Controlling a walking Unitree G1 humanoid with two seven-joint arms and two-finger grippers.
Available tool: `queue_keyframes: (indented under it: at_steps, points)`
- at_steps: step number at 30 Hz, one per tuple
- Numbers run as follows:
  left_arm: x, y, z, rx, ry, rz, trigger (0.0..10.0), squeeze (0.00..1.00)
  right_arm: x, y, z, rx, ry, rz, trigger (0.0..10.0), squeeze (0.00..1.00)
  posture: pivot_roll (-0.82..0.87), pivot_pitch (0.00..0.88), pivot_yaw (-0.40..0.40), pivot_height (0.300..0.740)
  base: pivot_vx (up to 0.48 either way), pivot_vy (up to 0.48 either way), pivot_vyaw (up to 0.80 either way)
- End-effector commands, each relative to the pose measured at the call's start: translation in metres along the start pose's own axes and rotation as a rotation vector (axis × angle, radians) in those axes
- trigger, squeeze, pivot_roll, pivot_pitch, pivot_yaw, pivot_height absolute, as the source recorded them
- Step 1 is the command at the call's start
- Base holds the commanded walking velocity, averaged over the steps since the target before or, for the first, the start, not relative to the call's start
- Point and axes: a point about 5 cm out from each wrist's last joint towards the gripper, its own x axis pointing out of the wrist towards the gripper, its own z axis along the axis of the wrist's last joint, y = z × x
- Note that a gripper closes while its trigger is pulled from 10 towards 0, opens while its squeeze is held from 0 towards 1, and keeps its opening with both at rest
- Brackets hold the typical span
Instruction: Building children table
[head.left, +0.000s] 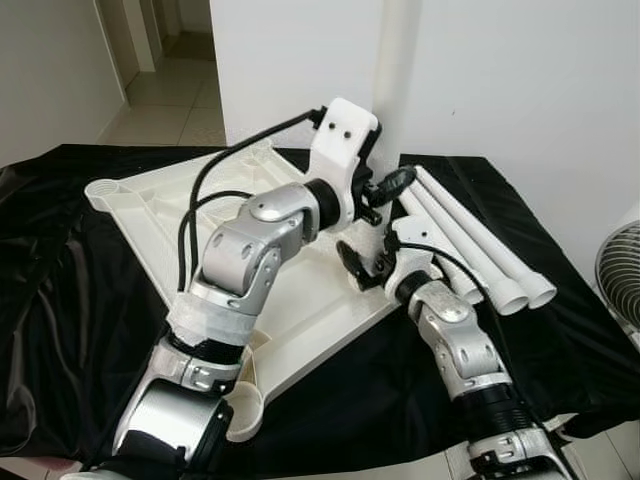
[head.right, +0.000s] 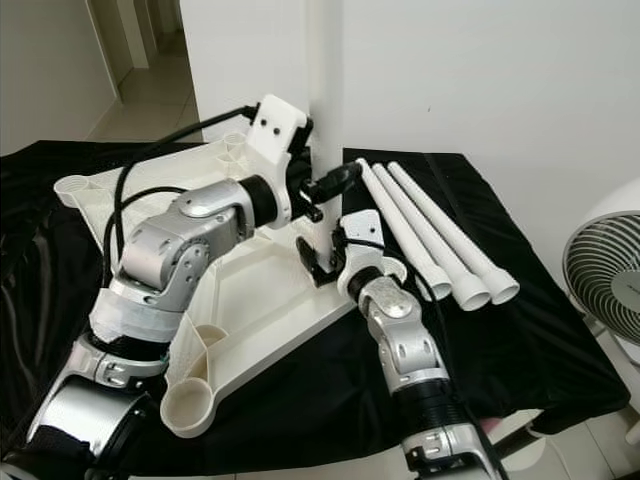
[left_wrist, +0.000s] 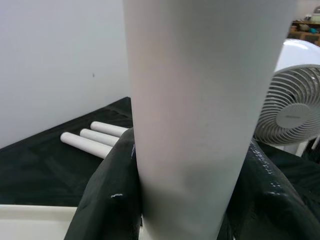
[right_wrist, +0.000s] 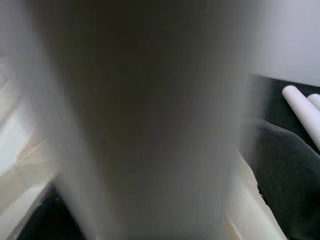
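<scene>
The white tabletop (head.left: 180, 210) lies upside down on a black cloth. One white leg (head.left: 397, 80) is held upright over it, against the white wall. My left gripper (head.left: 392, 185) is shut on this leg (left_wrist: 200, 125), with a black finger on each side. My right gripper (head.left: 372, 262) is lower, at the leg's foot. It is open, and the leg (right_wrist: 145, 125) sits deep between its spread fingers (right_wrist: 280, 170). Three more white legs (head.left: 470, 240) lie side by side on the cloth to the right.
The black cloth (head.left: 60, 300) covers the whole work surface. Round corner sockets (head.left: 100, 190) stick up from the tabletop, one (head.left: 245, 410) close to my left arm. A white fan (head.right: 600, 270) stands at the right. A tiled corridor (head.left: 170, 90) opens at the back left.
</scene>
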Motion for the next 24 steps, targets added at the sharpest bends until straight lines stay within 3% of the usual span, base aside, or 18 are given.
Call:
queue_keyframes:
  at_steps: [1,8,11,24]
  points:
    - [0.002,0.010,0.009,0.020,-0.035,0.228,10.0,0.00,0.004,0.003,0.007,-0.043,-0.010,-0.041,10.0,0.00,0.03,0.010,-0.039,0.740,0.000,0.000,0.00]
    - [0.005,0.012,0.010,0.026,-0.042,0.262,10.0,0.00,0.006,0.002,0.009,-0.052,-0.020,-0.162,10.0,0.00,0.03,0.014,-0.041,0.740,0.000,0.000,0.00]
    - [0.008,0.012,0.014,0.021,-0.058,0.286,10.0,0.00,0.006,0.002,0.008,-0.017,-0.002,-0.286,10.0,0.00,0.03,0.014,-0.041,0.740,0.000,0.000,0.00]
    - [0.015,0.004,0.014,0.016,-0.058,0.283,10.0,0.00,0.013,0.004,0.013,-0.035,-0.023,-0.340,10.0,0.00,0.03,0.018,-0.038,0.740,0.000,0.000,0.00]
